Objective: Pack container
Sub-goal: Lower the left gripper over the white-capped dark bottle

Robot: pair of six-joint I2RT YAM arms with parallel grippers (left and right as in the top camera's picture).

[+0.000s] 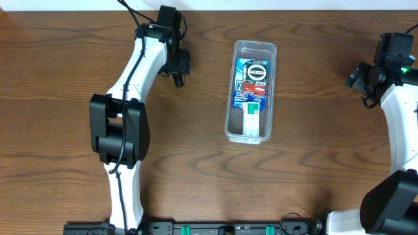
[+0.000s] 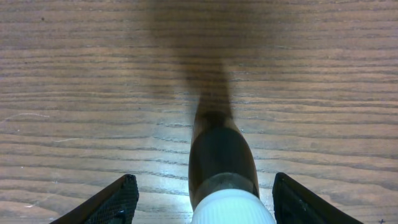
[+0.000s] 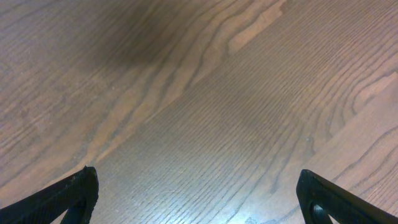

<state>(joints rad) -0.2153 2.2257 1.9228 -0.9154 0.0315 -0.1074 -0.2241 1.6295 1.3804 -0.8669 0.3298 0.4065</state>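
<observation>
Container (image 1: 251, 91): clear tub lying lengthwise at mid-table (image 1: 65, 65), holding a blue snack box (image 1: 256, 73) at its far end and a white-and-green packet (image 1: 251, 117) at its near end. Left gripper (image 2: 204, 180): well to the tub's left, jaws part open. A dark object with a white ribbed end (image 2: 222, 155) shows between them, touching neither. Right gripper (image 3: 198, 173): far right, wide open over bare wood, gripping nothing.

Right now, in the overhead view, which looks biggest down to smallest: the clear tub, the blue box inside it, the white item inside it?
1. clear container, holding both others.
2. blue snack box.
3. white item with a green band, clearly smallest.
All lie at one level, so nearness hardly matters.
</observation>
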